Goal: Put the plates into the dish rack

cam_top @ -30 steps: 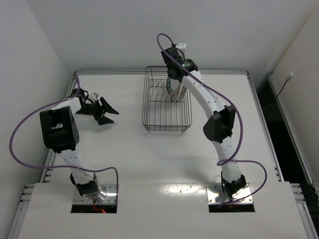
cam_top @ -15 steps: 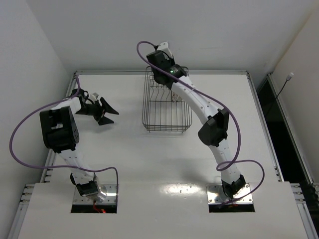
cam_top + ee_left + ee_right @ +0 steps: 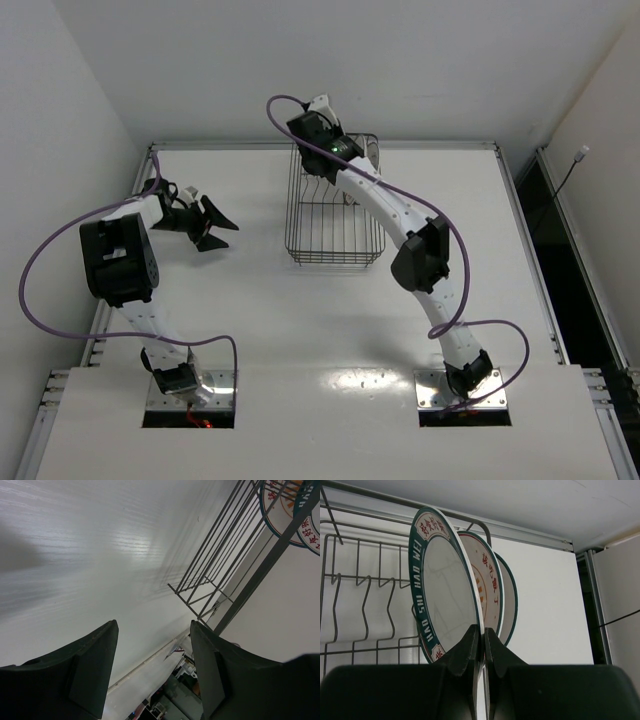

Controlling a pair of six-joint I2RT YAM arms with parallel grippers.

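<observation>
Upright in the dish rack [image 3: 333,255], the lettered plate [image 3: 442,595] is pinched by the right gripper [image 3: 483,630]; the left gripper [image 3: 152,626] is spread wide.

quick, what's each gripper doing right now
Left gripper: open, holding nothing.
Right gripper: closed on the rim of the lettered-rim plate, upright in the dish rack.

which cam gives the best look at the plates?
Right wrist: all three plates stand upright in the rack, the right claw pinching the rim of the front plate. Left wrist catches only rim slivers. Top view: the right arm covers them.
</observation>
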